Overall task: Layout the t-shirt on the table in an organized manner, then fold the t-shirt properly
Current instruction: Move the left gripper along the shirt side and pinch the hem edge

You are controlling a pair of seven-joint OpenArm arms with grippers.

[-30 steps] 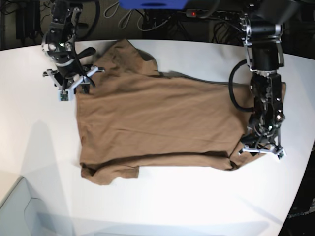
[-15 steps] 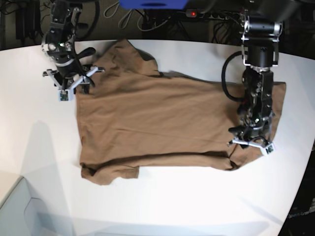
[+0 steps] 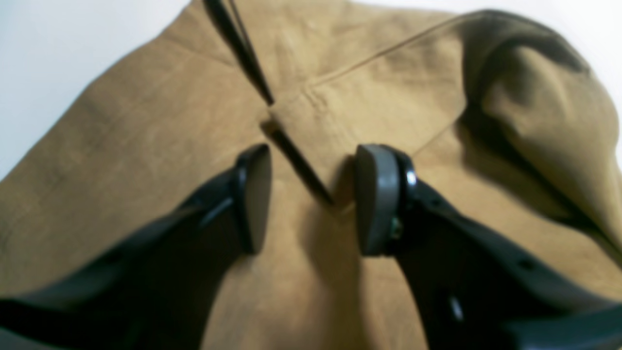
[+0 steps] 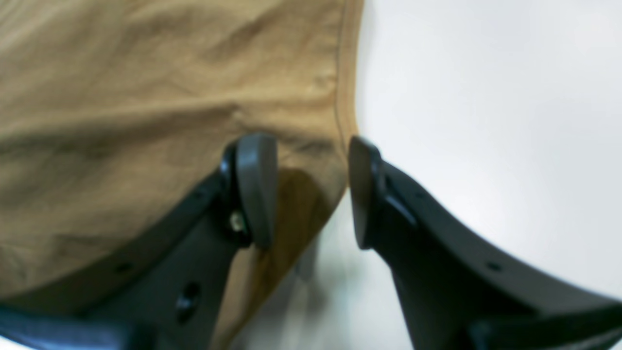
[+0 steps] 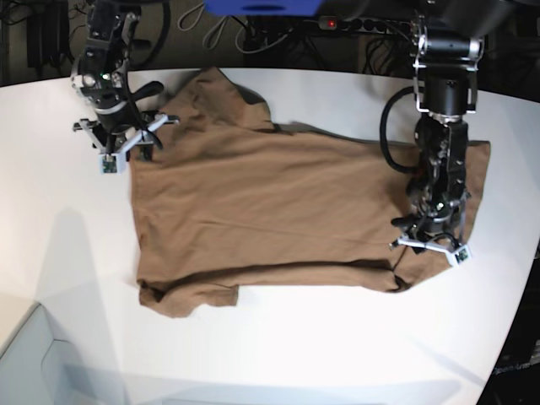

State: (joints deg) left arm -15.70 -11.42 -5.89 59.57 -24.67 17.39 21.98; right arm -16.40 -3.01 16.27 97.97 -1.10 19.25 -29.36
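The tan-brown t-shirt [image 5: 270, 211] lies spread on the white table [image 5: 337, 354], with one sleeve at the far left and another at the near left. My left gripper [image 5: 428, 246] is open low over the shirt's right end. In the left wrist view it [image 3: 313, 199] straddles a seamed fold of cloth [image 3: 311, 126], with a bunched lump of cloth [image 3: 534, 121] to the right. My right gripper [image 5: 125, 145] is open at the shirt's far-left edge. In the right wrist view it [image 4: 308, 189] has one finger [image 4: 255, 189] over cloth [image 4: 121, 73] and the other over bare table [image 4: 486, 97].
Dark cables and equipment [image 5: 278, 25] lie behind the table's curved far edge. A pale grey bin [image 5: 34, 363] sits at the near-left corner. Bare tabletop runs along the front and left of the shirt.
My left gripper has come down a little over the shirt's right end, and has barely moved in the last half second. My right gripper has stayed in place.
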